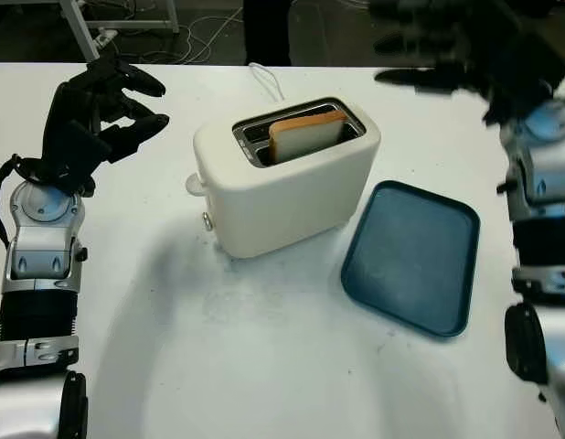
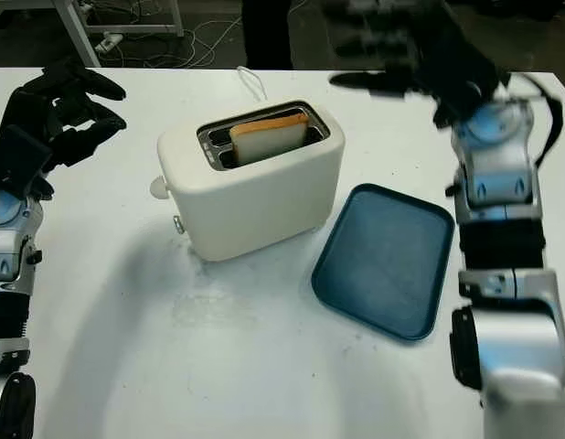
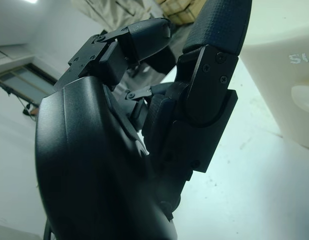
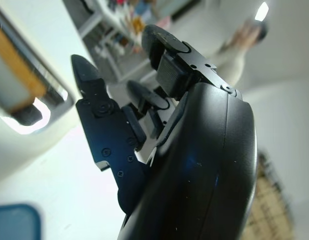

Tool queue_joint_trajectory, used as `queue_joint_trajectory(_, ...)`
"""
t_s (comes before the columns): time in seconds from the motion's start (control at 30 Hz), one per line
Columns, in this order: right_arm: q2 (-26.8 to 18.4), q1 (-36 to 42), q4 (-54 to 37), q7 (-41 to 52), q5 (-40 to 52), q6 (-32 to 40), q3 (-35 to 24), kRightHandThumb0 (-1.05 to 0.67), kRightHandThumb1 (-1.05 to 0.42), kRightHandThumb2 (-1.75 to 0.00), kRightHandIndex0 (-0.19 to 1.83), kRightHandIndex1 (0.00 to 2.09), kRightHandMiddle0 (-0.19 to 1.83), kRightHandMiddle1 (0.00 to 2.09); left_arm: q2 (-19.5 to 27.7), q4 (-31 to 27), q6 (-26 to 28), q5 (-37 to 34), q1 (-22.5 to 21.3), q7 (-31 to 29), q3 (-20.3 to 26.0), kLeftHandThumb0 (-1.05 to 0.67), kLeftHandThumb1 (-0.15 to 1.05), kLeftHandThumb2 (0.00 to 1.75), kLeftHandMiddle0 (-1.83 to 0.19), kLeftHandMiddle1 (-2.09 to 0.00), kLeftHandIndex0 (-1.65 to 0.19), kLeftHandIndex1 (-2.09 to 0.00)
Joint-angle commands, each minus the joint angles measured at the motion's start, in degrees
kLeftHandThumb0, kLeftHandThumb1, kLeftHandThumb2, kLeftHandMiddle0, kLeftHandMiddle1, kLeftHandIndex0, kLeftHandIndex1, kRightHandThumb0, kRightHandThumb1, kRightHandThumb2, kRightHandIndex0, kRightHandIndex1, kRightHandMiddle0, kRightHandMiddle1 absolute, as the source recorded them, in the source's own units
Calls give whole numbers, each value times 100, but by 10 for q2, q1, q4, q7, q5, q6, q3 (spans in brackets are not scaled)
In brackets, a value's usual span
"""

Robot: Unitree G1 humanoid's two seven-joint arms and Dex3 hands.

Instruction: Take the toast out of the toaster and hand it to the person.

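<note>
- Toast [image 1: 306,134] sits in the toaster [image 1: 282,178] mid-table, well apart from both hands.
- Right hand [image 2: 401,50] raised near the far edge, holding nothing.
- Left hand [image 1: 95,114] empty near the left edge.

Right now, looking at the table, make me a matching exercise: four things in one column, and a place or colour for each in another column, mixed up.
Things:
1. toast
2. tray
3. toaster
4. left robot hand

Descriptions:
A. dark blue, lying flat on the table
B. cream body with two slots on top
C. standing in a slot
D. black, raised on the toaster's knob side, holding nothing

Pairs: 1-C, 2-A, 3-B, 4-D
</note>
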Motion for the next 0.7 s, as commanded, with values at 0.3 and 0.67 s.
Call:
queue_joint_trajectory(0.3, 20, -32, -80, 28, -144, -93, 143, -62, -54, -1, 53, 90, 89, 13, 1, -3, -2, -1, 9, 3, 4, -105, 92, 9, -58, -125, -51, -119)
queue_joint_trajectory(0.67, 19, -14, -27, 45, -212, -138, 200, -64, -54, -1, 51, 79, 84, 10, 0, -6, 2, -2, 11, 4, 6, -105, 92, 9, -60, -124, -52, -118)
